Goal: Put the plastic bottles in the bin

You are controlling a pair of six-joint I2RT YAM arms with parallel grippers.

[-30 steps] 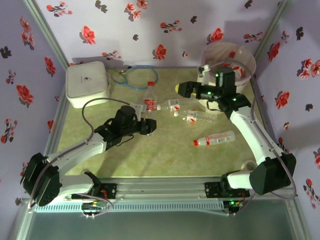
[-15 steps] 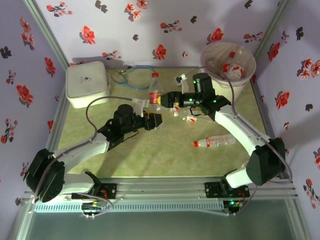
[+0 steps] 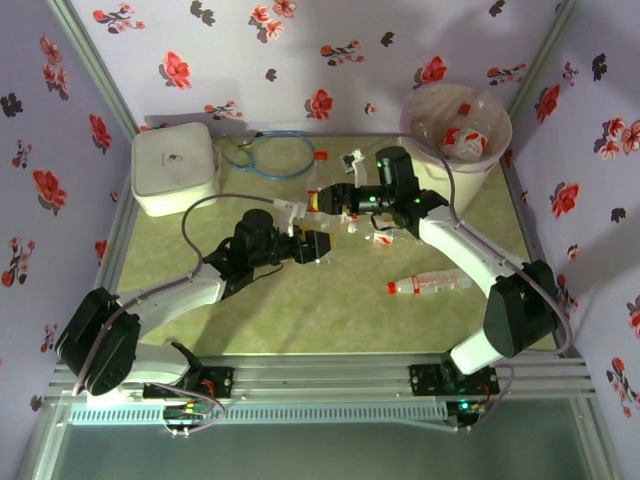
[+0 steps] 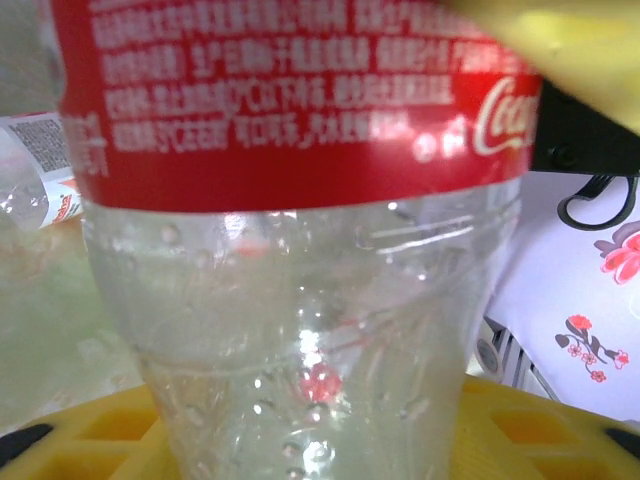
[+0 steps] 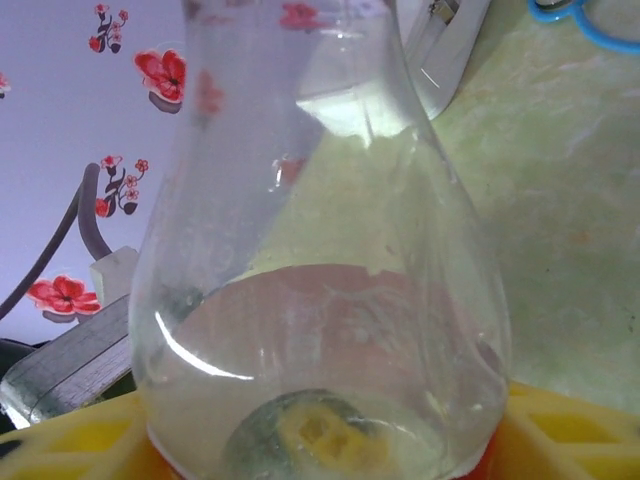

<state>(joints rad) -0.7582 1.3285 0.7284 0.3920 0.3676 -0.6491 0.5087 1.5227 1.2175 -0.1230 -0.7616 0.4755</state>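
Left gripper [image 3: 306, 243] clamps the base of an upright Coca-Cola bottle [image 3: 315, 192] at table centre, slightly farther and more rightward than a second ago. The right gripper [image 3: 336, 198] has moved slightly left to straddle the bottle's shoulder. Whether it has squeezed yet, I cannot tell. This looks like a handover, with binning next.

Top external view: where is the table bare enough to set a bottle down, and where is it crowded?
Bare: the near strip of table between the left arm and the lying bottle; also the patch in front of the white box. Crowded: the middle, where both arms meet at the upright bottle.
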